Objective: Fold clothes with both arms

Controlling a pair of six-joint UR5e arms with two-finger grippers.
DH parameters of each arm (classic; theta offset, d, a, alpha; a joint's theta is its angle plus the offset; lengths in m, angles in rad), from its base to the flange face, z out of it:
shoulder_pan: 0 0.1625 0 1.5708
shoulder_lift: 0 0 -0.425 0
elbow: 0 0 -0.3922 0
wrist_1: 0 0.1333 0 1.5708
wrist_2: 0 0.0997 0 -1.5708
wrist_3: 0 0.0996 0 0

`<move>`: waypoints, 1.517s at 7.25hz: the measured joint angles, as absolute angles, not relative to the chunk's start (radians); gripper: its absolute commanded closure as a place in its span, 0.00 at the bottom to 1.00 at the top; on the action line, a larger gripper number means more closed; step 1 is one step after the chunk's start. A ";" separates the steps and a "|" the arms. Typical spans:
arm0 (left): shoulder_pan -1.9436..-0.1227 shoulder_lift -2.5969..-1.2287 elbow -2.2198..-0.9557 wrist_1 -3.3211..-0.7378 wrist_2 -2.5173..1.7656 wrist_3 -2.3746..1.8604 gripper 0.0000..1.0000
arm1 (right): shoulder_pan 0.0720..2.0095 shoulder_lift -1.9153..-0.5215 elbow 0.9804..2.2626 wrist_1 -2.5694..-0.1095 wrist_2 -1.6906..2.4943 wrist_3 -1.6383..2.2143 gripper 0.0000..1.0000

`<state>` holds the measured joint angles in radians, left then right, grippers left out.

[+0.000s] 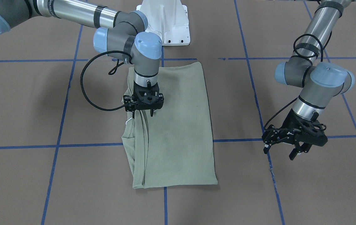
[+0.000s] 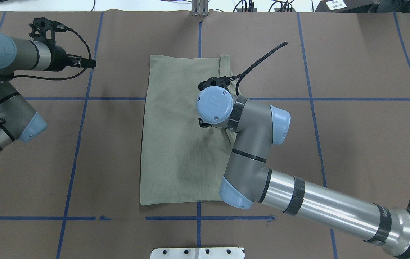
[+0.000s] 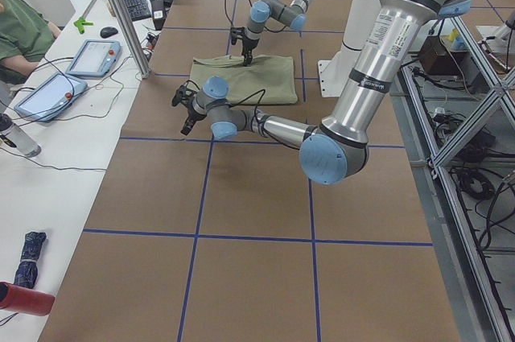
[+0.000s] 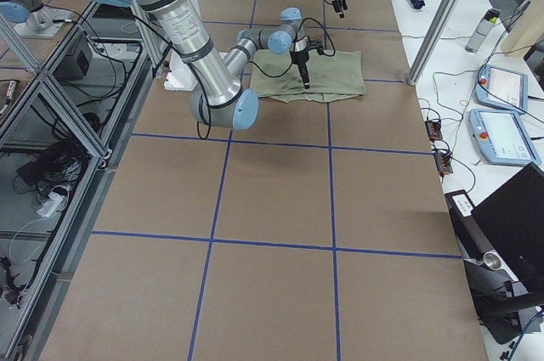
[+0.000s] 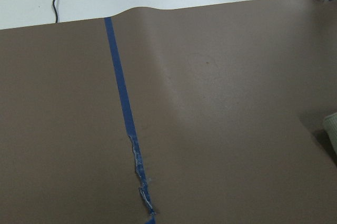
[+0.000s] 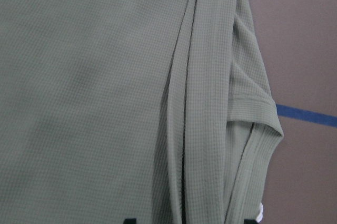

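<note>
Right arm point(image 2: 255, 144), closest under the overhead camera, reaches across the counter point(image 2: 352, 126) and hides the near right corner of the shirt point(image 2: 176, 144). That shirt lies flat in mid-counter as a narrow rectangle, its long axis running straight away from my base. Along its right long edge the folded-in layers point(image 6: 195, 129) stack up. My right gripper point(image 1: 142, 113) points straight down over them, jaws apart with a fingertip on each side of the stack, and as far as I can tell it holds nothing. My left gripper point(image 1: 279, 153) hangs spread wide and empty over bare counter, well off the shirt's left long edge. So the right arm is the nearer one. I judge an end-over-end fold would first need the left brought across to the shirt. White tag string point(image 1: 129, 120) peeks out on the right edge, about midway along.
</note>
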<state>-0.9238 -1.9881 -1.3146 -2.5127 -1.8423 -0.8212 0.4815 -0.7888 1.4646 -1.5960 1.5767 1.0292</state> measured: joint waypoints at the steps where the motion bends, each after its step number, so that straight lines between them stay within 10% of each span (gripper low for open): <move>1: -0.924 -1.988 -1.314 -2.513 -1.842 -0.821 0.00 | 0.482 -0.792 1.460 -1.599 1.582 1.021 0.28; 11: -0.922 -1.988 -1.312 -2.513 -1.842 -0.820 0.00 | 0.609 -0.956 1.548 -1.589 1.654 0.878 0.21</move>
<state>-0.9220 -1.9881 -1.3123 -2.5126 -1.8423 -0.8203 0.6091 -0.9562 1.5477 -1.5895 1.6537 0.8782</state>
